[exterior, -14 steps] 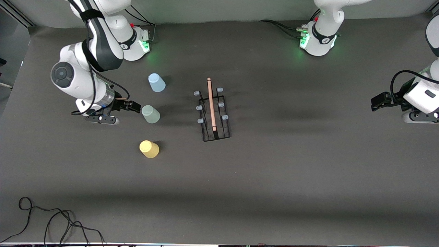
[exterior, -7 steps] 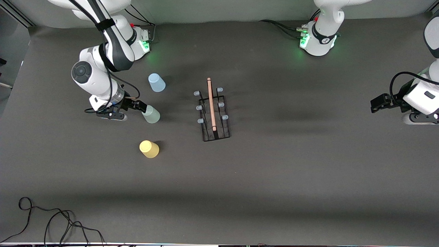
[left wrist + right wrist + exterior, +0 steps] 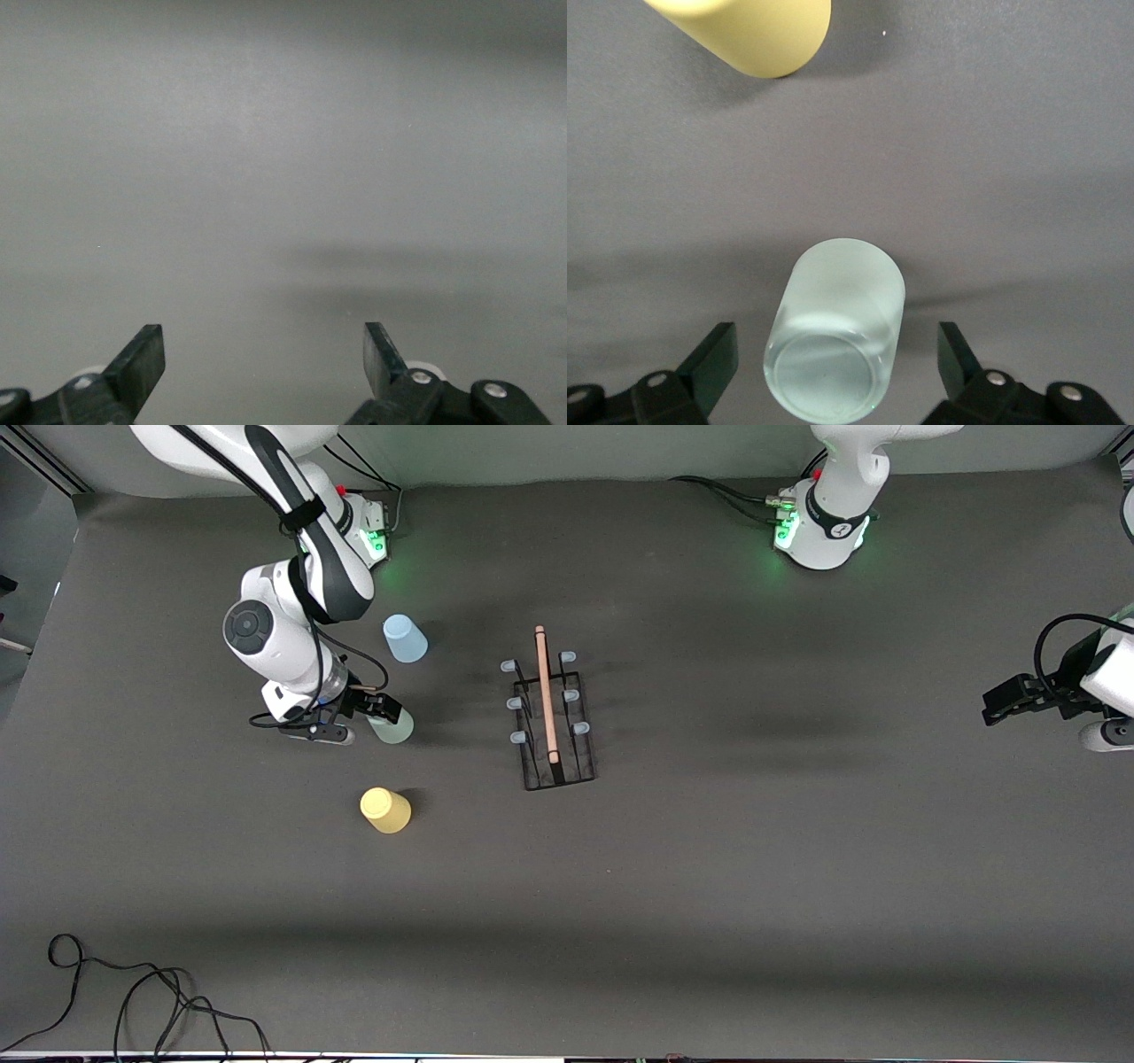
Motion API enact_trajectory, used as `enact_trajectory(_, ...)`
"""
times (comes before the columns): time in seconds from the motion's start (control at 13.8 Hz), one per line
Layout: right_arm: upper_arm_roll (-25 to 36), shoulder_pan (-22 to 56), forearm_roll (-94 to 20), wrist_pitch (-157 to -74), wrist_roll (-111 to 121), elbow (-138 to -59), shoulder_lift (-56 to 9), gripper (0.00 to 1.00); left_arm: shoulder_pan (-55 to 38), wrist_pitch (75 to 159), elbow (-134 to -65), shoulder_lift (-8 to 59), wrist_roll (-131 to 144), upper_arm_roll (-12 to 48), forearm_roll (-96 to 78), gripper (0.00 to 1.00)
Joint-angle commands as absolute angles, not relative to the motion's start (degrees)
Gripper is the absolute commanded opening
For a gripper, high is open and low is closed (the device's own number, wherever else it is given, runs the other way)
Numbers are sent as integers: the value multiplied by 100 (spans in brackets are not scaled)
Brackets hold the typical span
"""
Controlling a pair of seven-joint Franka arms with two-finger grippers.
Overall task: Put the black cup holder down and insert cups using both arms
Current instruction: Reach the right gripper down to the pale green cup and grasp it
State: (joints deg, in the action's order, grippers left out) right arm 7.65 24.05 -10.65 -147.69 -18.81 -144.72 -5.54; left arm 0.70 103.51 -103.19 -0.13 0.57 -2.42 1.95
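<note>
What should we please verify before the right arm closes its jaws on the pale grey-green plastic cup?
1. Right gripper jaws open: ok.
2. Pale grey-green tapered plastic cup between the jaws, a gap on each side: ok.
3. Cup standing upside down on the dark table, closed end up: ok.
4. Yellow plastic cup and light blue plastic cup apart from the target: ok.
5. Black wire cup holder with wooden rod handle upright, no cups on its pegs: ok.
6. Left gripper open, waiting over bare table at the left arm's end: ok.
</note>
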Motion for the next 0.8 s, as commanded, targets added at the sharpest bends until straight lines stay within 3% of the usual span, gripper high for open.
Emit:
enact_trajectory(0.0,791,2487,-1178,-14889,-1969,-14467,-685,100,-149,10170,-10284,-106,62,-369,141,100)
enact_trajectory(0.44,782,2768,-1195,-14933,-2258,-14449,-976,99,-184,9441,-9458,114,-88,-360,141,100)
enact_trajectory(0.51,782,2829,-1195,-14924,-2259,-14458,-949,83,-193,9205,-9379,114,-88,-352,141,100)
enact_trajectory(0.58,791,2891,-1195,-14898,-2259,-14449,-923,43,-263,9019,-9282,123,-105,-325,202,100)
enact_trajectory(0.65,800,2892,-1195,-14897,-2250,-14441,-897,14,-264,9026,-9177,132,-97,-316,185,100)
enact_trajectory(0.73,800,2892,-1195,-14880,-2250,-14432,-844,0,-272,9035,-9028,228,-97,-316,167,100)
